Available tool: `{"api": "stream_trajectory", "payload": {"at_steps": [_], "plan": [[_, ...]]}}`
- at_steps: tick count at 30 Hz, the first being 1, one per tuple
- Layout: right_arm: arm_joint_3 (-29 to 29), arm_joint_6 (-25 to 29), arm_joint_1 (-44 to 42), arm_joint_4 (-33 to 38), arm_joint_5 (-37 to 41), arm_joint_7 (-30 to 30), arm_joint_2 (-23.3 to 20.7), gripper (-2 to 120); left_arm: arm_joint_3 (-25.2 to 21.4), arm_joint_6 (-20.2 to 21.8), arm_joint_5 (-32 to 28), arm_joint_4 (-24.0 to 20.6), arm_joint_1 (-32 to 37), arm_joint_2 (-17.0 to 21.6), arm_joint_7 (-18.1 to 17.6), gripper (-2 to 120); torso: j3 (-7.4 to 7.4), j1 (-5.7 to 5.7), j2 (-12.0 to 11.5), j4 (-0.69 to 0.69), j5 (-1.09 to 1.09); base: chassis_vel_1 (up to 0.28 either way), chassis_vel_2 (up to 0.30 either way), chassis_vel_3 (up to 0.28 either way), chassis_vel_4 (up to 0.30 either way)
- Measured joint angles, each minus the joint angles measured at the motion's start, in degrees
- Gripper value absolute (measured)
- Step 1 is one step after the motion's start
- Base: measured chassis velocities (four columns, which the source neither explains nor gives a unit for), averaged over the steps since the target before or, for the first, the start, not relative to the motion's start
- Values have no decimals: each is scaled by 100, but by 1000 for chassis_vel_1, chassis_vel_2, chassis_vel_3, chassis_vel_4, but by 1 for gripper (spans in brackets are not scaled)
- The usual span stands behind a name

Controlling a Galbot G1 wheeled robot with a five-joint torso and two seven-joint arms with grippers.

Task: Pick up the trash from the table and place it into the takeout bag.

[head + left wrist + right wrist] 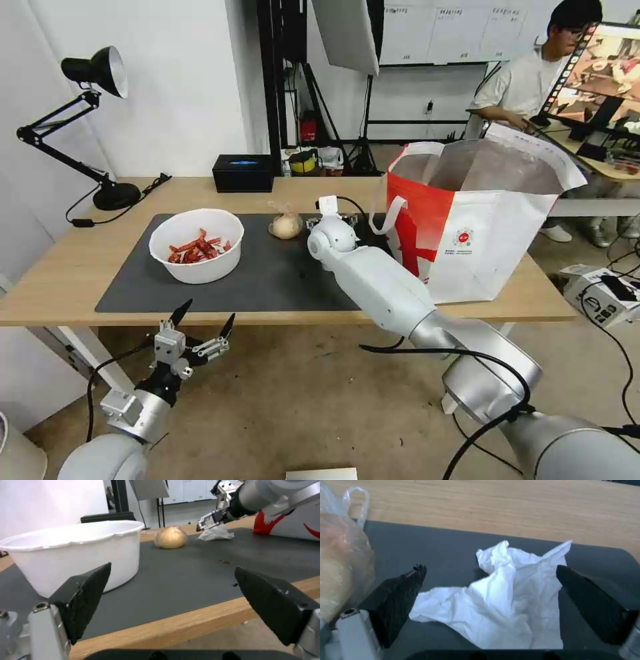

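Item: table (pixel 80 267), light wood, with a dark grey mat (pixel 267 280) across the middle of the head view.

Item: napkin (pixel 506 600), crumpled white, lying on the mat in the centre of the right wrist view. The right gripper (pixel 490 595) sits spread wide around it, one finger on either side, nothing pinched yet.

Item: baggie (pixel 285 225), clear plastic with a beige lump, on the mat just beside the napkin, at the left edge of the right wrist view.

Item: bowl (pixel 197 245), white, round, red chili scraps inside, left of centre in the head view.

Item: takeout bag (pixel 480 220), red and white with foil lining, standing open at the right of the head view, with a small round red logo (pixel 463 238) and print under it too small to read.

Item: left gripper (pixel 200 323), lower left of the head view, spread open and empty, below the table's near edge.

Risks, as judged: the napkin is limp, so closing fingers may catch only a loose fold and drop it on the lift. The baggie is close enough to be nudged or snagged. The bag's strap hangs near the right arm and could catch.
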Motion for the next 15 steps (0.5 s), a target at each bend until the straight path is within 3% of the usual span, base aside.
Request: {"api": "stream_trajectory", "payload": {"at_steps": [7,15], "plan": [[8,-87,-71,1,-2,35,16,98,1,-2,-7,3,-4,23,-2,100,0,0,0,0,0,0,0,0,0],[28,-166,-123,4,11,111,45,71,-17,-7,-27,0,-4,80,-4,100,0,0,0,0,0,0,0,0,0]]}}
